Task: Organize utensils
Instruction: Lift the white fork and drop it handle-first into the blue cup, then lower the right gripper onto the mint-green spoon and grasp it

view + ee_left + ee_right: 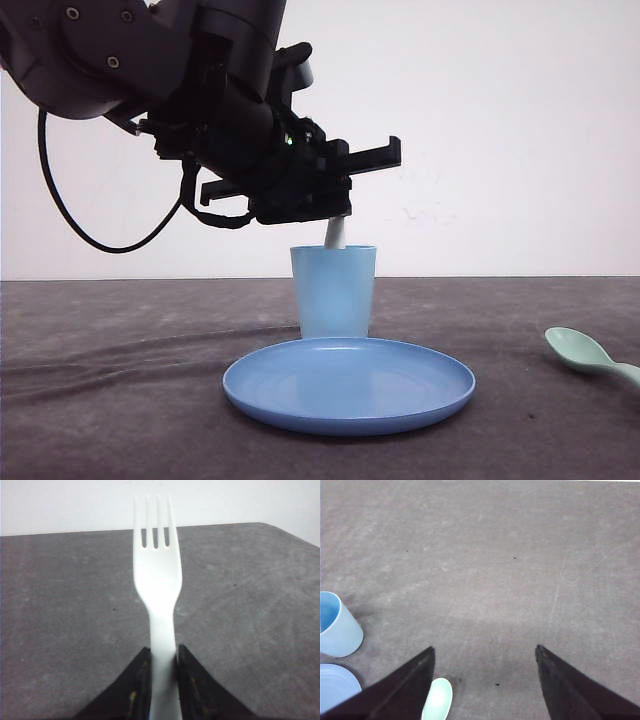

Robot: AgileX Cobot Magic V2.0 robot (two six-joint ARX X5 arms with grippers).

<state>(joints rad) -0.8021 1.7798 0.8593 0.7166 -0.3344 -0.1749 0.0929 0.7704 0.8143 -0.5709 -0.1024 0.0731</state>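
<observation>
Above the cup (333, 290), the fork (156, 587) was pinched by the left tool (161, 680), handle lowered for dropping in; the spoon (590, 356) lay right of the cup, between the spread right tool (485, 680).

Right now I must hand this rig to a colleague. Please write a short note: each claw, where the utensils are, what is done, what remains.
Left claw: shut on the white fork, held above the light blue cup; the fork's lower end sits at the cup's rim.
Right claw: open, holding nothing, above the table near the spoon.
Mint-green spoon: lying on the table, to the right of the blue plate.
Done: fork picked up and brought to the cup.
Left: release the fork into the cup, then probably pick up the spoon and put it away too.
</observation>
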